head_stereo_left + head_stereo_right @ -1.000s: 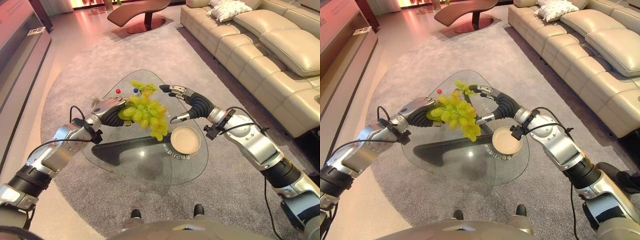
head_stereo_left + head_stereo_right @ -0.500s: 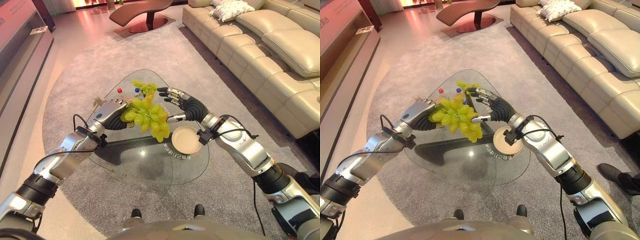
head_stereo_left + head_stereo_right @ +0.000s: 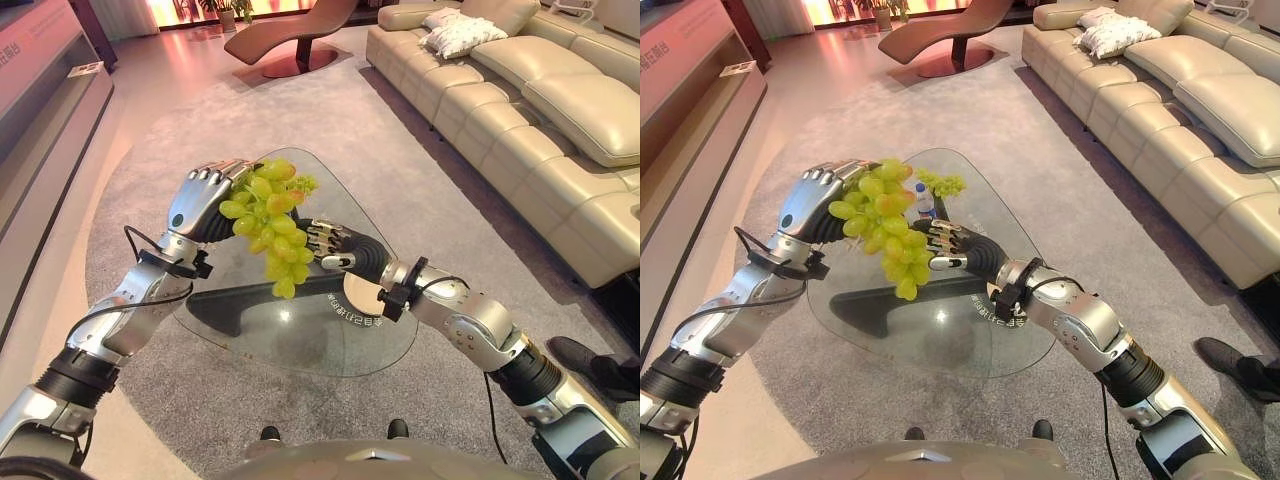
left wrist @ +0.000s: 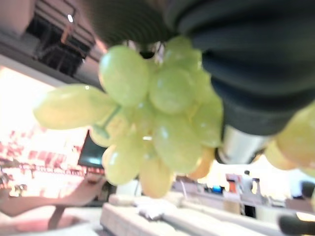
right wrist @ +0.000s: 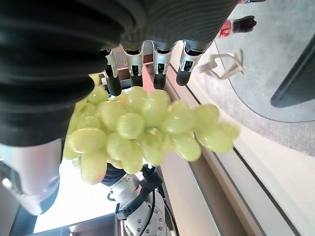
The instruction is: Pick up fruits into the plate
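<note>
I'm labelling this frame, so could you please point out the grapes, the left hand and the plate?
grapes (image 3: 268, 225): left eye view, middle of the hanging bunch.
left hand (image 3: 198, 196): left eye view, back of the hand.
plate (image 3: 355, 292): left eye view, visible part by the right wrist.

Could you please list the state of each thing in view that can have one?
Grape bunch: lifted off the table, hanging from the left hand.
Left hand: raised, fingers curled round the bunch's top.
Right hand: fingers relaxed, right beside the bunch's lower part.
Plate: on the glass table, partly hidden by the right arm.
Second grape bunch: lying on the table's far side.
</note>
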